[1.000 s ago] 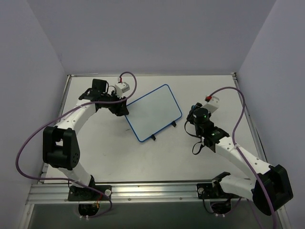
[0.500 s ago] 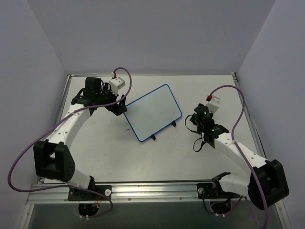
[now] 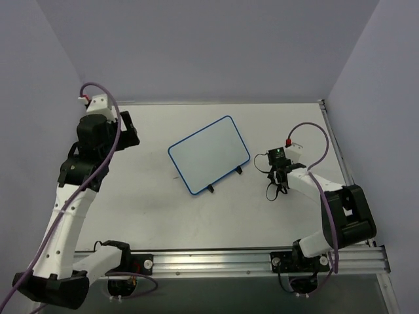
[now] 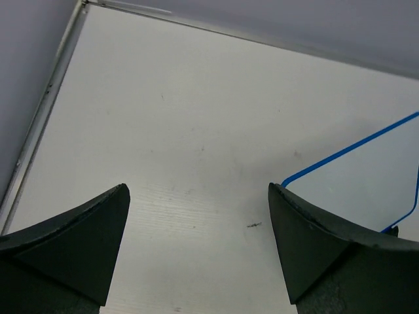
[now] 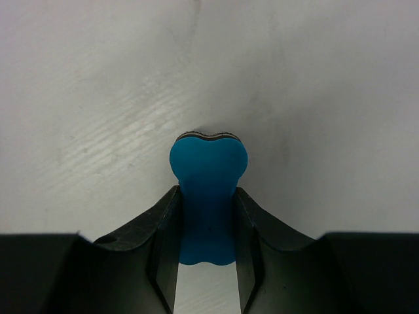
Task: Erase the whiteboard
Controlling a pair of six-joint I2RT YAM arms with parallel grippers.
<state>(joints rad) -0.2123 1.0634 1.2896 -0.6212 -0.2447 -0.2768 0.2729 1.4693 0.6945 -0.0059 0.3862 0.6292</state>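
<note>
The whiteboard [image 3: 209, 154] lies tilted at the table's middle, with a blue frame and two black feet on its near edge. Its surface looks blank white, and I see no red writing. Two corners of it show in the left wrist view [image 4: 366, 176]. My left gripper [image 3: 126, 129] is open and empty, raised at the far left, apart from the board; its jaws stand wide apart in the left wrist view [image 4: 196, 190]. My right gripper [image 3: 275, 175] is right of the board and shut on the blue bone-shaped eraser [image 5: 208, 190], whose far end is down at the table.
The white table [image 3: 157, 209] has a raised metal rim at the back and sides [image 3: 209, 103]. Purple walls stand close on the left, back and right. A metal rail [image 3: 209, 261] with both arm bases runs along the near edge.
My left arm has swung away from the board's left corner to the far left and lifted. My right gripper has drawn a little nearer and lower, to the right of the board.
</note>
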